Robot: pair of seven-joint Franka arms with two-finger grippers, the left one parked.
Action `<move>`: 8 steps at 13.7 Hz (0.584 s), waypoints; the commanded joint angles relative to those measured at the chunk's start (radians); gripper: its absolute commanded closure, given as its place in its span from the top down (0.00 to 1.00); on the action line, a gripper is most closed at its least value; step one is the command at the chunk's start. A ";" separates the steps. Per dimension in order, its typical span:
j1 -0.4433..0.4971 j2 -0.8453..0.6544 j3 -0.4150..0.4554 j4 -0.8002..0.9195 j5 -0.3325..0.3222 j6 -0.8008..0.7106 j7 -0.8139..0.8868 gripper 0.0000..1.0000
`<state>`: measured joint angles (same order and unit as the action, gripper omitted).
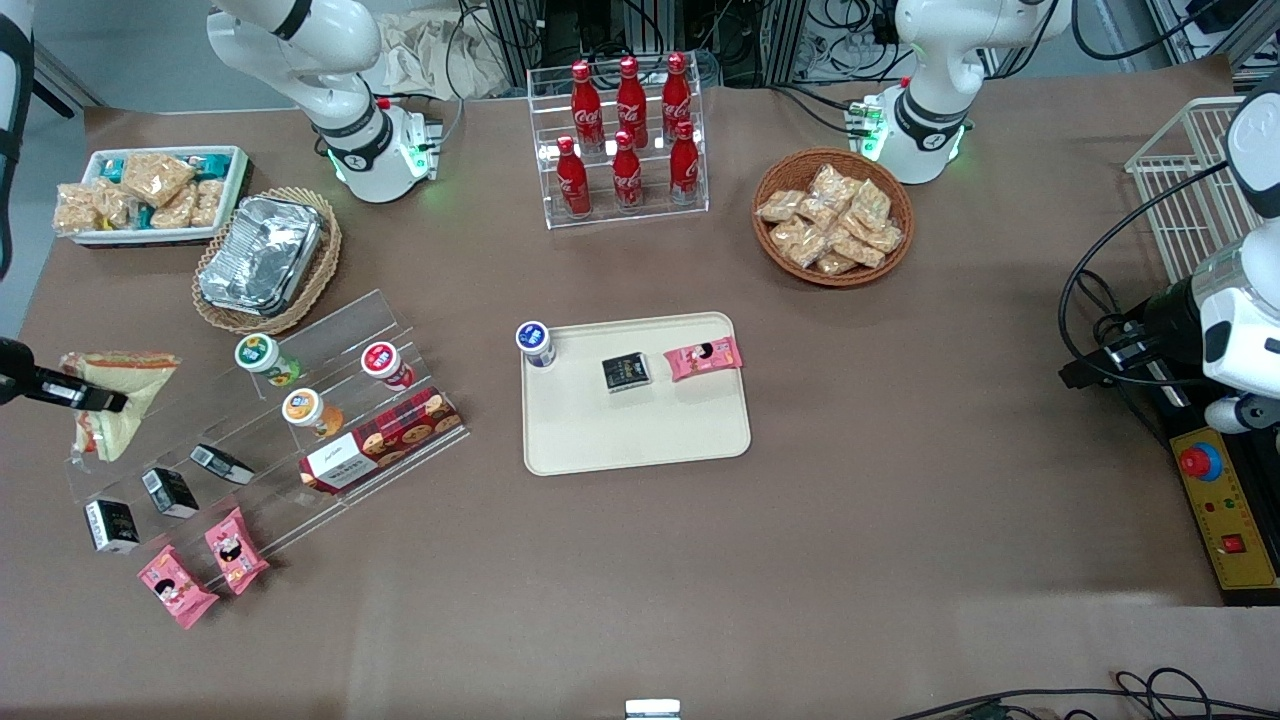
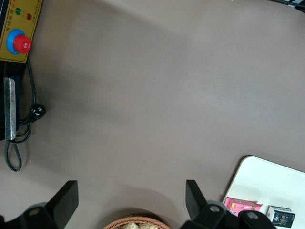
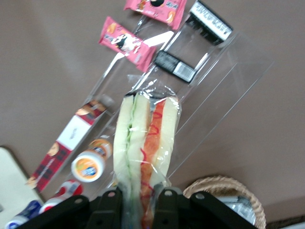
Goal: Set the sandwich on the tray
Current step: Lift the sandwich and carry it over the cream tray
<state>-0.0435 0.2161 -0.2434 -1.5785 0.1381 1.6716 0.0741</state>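
Six cola bottles [image 1: 628, 135], three pink snack packets [image 1: 704, 357], four yogurt cups [image 1: 536, 343]

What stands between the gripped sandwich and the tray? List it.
Front view: gripper grips the sandwich; between it and the tray stands the clear stepped rack of cups and a biscuit box.

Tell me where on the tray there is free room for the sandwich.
The end effector holds the sandwich at the working arm's end of the table. The tray is bare in the half nearer the front camera. Its farther strip is crowded: cup, black packet, pink packet.
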 commanded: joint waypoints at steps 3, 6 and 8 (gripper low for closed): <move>0.190 -0.015 0.007 0.049 0.021 -0.084 0.371 0.00; 0.356 -0.012 0.004 0.069 0.067 -0.072 0.690 0.00; 0.480 0.021 0.003 0.084 0.067 -0.027 0.916 0.00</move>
<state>0.3449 0.2067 -0.2250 -1.5298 0.1841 1.6217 0.8094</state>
